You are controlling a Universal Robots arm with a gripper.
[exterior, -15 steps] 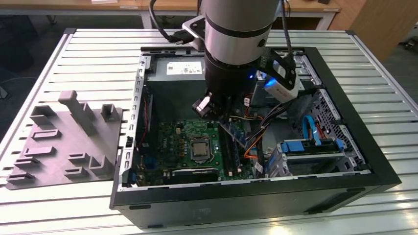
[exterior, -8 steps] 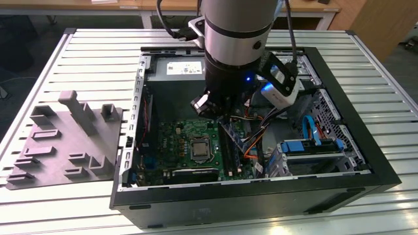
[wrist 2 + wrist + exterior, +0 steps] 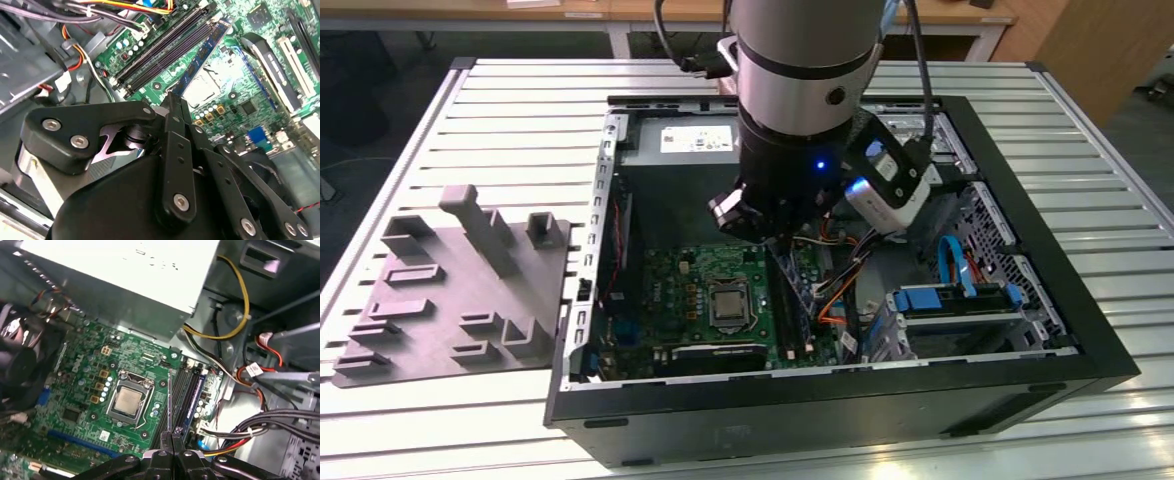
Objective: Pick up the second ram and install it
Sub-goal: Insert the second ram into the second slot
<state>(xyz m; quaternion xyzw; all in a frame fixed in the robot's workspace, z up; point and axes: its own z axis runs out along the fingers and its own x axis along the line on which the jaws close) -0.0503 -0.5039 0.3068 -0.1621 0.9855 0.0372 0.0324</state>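
My gripper (image 3: 172, 436) is shut on the second ram (image 3: 170, 400), a thin dark-blue stick seen edge-on in the first wrist view. It hangs over the black memory slots (image 3: 182, 390) of the green motherboard (image 3: 80, 390), on the side nearest the processor socket (image 3: 127, 402). In the second wrist view the second ram (image 3: 205, 55) runs out from my gripper (image 3: 172, 100) alongside the slots (image 3: 160, 47). I cannot tell if it touches a slot. In the exterior view my gripper (image 3: 767, 228) reaches down into the open computer case (image 3: 854, 390).
Another blue stick (image 3: 196, 395) stands in a slot farther from the processor. The grey power supply (image 3: 115, 270) and bundled cables (image 3: 250, 375) crowd the slots. A black fan (image 3: 20, 370) sits beside the board. A grey moulded tray (image 3: 454, 290) lies on the exterior view's left.
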